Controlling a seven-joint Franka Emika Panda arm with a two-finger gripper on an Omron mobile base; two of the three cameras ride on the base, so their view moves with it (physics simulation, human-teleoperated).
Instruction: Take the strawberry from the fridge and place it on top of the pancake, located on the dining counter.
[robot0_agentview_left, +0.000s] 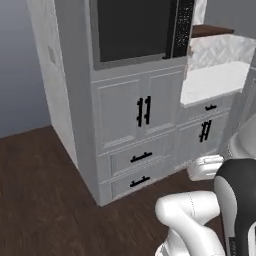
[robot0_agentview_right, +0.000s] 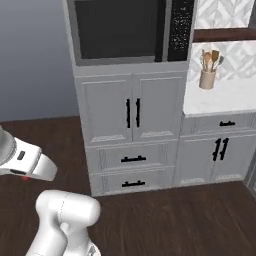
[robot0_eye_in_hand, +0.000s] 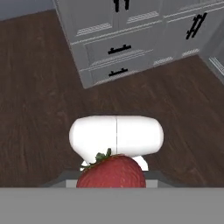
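Jaws clamped tight on the strawberry (robot0_eye_in_hand: 112, 171), carried above the dark wood floor (robot0_eye_in_hand: 39, 87), grey cabinets (robot0_eye_in_hand: 131, 39) ahead.

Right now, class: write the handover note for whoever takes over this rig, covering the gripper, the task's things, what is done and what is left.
Gripper: shut on the strawberry, seen close up in the hand view, carried above the dark wood floor.
Surroundings: the base faces the grey cabinets under a built-in oven.
Done: strawberry picked up and in hand.
Left: drive to the dining counter, find the pancake, set the strawberry on top and release.
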